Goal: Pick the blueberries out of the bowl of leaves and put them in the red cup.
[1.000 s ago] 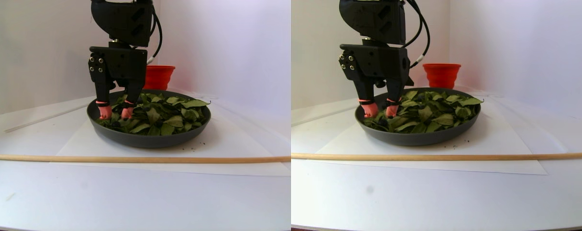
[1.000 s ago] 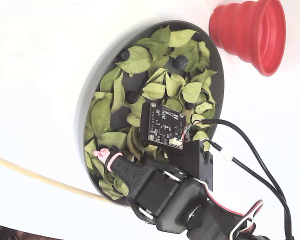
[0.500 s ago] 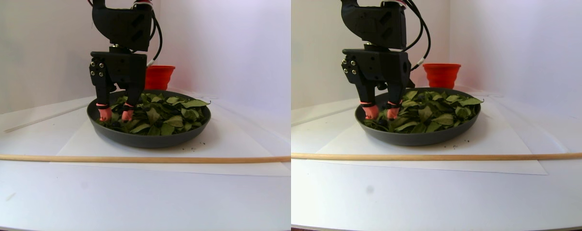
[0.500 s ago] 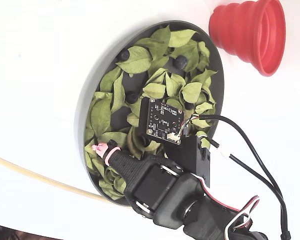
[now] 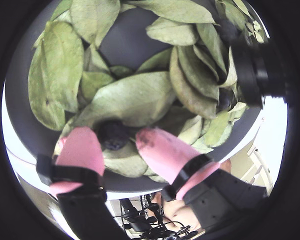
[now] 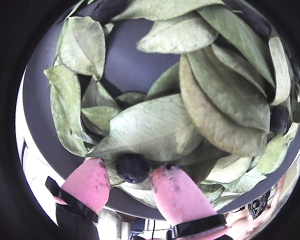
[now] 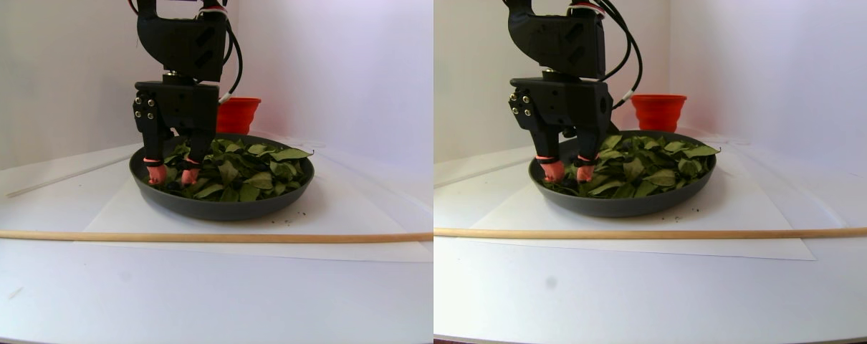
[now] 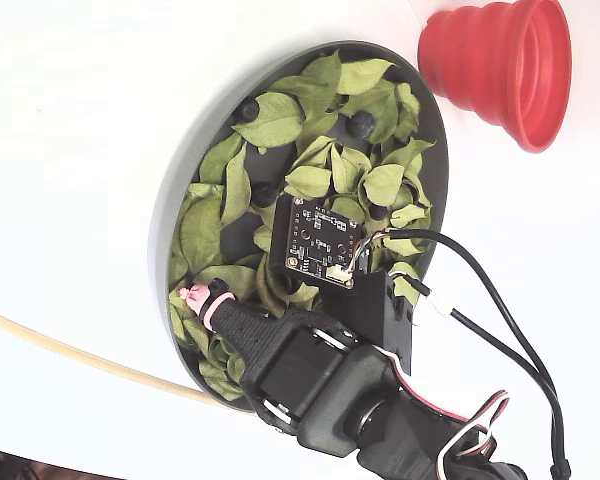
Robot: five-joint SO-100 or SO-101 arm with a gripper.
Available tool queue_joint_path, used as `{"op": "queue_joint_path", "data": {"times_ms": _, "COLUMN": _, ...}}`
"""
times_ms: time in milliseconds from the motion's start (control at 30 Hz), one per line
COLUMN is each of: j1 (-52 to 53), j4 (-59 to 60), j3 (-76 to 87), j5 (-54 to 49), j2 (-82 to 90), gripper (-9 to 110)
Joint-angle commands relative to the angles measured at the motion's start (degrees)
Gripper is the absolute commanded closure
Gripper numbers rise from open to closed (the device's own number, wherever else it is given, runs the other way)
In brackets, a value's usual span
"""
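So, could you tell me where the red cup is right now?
In the fixed view the red cup sits at the top right, just outside the bowl rim, on the side away from the gripper.

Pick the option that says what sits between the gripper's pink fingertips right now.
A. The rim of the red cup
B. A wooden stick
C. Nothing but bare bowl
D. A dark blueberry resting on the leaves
D. In both wrist views a dark round blueberry sits on the leaves between the pink fingertips of the gripper, with small gaps either side.
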Motion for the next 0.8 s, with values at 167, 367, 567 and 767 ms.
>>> {"op": "queue_joint_path", "data": {"times_ms": 167, "j1": -0.7, "j4": -1.1, "j3": -0.7, "j5": 1.1, "j2": 0.0, "gripper": 86}}
{"op": "queue_joint_path", "data": {"times_ms": 367, "j1": -0.9, "j4": -1.2, "j3": -0.4, "j5": 2.0, "j2": -0.6, "gripper": 87}}
{"op": "queue_joint_path", "data": {"times_ms": 567, "j1": -0.9, "j4": -2.6, "j3": -0.1, "j5": 1.9, "j2": -1.9, "gripper": 88}}
{"op": "queue_joint_path", "data": {"times_ms": 767, "j1": -0.5, "j4": -3.8, "j3": 0.0, "j5": 1.4, "j2": -2.9, "gripper": 88}}
